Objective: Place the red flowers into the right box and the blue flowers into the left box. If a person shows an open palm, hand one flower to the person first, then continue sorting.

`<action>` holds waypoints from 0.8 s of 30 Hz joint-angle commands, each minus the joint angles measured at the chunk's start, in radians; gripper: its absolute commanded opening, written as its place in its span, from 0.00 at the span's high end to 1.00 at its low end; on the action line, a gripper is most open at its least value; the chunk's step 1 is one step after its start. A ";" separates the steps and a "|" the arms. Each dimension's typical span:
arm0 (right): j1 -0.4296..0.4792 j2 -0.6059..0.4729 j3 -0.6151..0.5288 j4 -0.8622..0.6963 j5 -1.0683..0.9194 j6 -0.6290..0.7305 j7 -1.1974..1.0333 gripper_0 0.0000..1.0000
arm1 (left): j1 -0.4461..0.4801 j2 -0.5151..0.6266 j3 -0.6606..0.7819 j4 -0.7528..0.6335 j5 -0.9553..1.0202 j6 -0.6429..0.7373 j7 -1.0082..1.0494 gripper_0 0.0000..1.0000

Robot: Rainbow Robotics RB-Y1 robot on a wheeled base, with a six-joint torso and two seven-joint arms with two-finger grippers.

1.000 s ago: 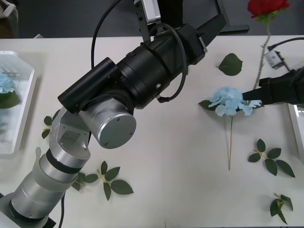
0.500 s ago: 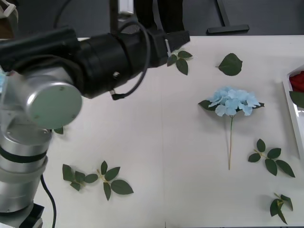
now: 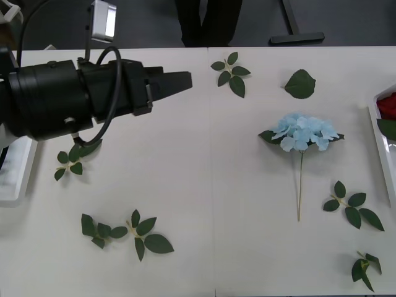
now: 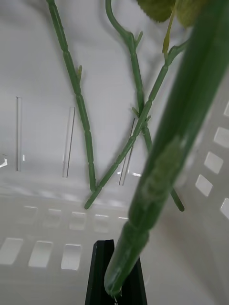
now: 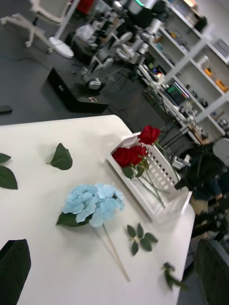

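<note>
The right box (image 5: 168,198) sits at the table's (image 3: 235,185) right edge and holds the red flowers (image 5: 131,155) — in the left wrist view three blooms cluster at one end, one raised above the other two, with stems running along the floor of the slotted white tray. In the front view just a sliver of that box (image 3: 378,124) shows, with a bit of red bloom (image 3: 387,105) inside. The right wrist view looks down into the same box: thin green stems (image 4: 78,102) cross on the white floor, and a thick stem (image 4: 164,181) close to the lens meets the right gripper (image 4: 114,274) at its dark tip, though whether the fingers are clamped on it or merely beside it I cannot tell.

The left box (image 3: 15,179) shows as a white corner at the left edge behind the left arm (image 3: 74,102); its contents are hidden. The left gripper (image 3: 179,81) hovers over the table's far-left part, its dark fingertips wide apart with nothing between them.

One blue flower (image 3: 304,132) lies on the table right of centre — head away from the robot, stem toward it. Loose leaf sprigs (image 3: 145,235) lie scattered around it.
</note>
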 commanded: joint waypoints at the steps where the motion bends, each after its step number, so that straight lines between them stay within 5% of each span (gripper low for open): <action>1: -0.031 0.077 -0.019 0.009 0.106 -0.058 -0.139 1.00 | 0.061 0.094 0.076 0.099 0.208 0.040 -0.237 0.00; 7: -0.031 0.110 -0.019 0.009 0.173 -0.087 -0.196 1.00 | 0.069 0.177 0.102 0.289 0.455 0.140 -0.575 0.00; 8: -0.031 0.110 -0.019 0.006 0.169 -0.087 -0.194 0.91 | 0.072 0.200 0.102 0.334 0.503 0.159 -0.654 0.00; 10: -0.033 0.110 -0.021 0.005 0.163 -0.087 -0.194 0.59 | 0.075 0.226 0.102 0.381 0.562 0.183 -0.742 0.00; 13: -0.034 0.110 -0.024 0.005 0.147 -0.089 -0.190 0.35 | 0.083 0.264 0.100 0.438 0.656 0.231 -0.854 0.00; 17: -0.039 0.106 -0.033 0.005 0.112 -0.078 -0.176 0.19 | 0.129 0.325 0.100 0.461 0.736 0.252 -0.986 0.00; 24: -0.045 0.069 -0.078 -0.088 0.035 0.055 -0.161 0.10 | 0.198 0.365 0.082 0.455 0.826 0.266 -1.014 0.00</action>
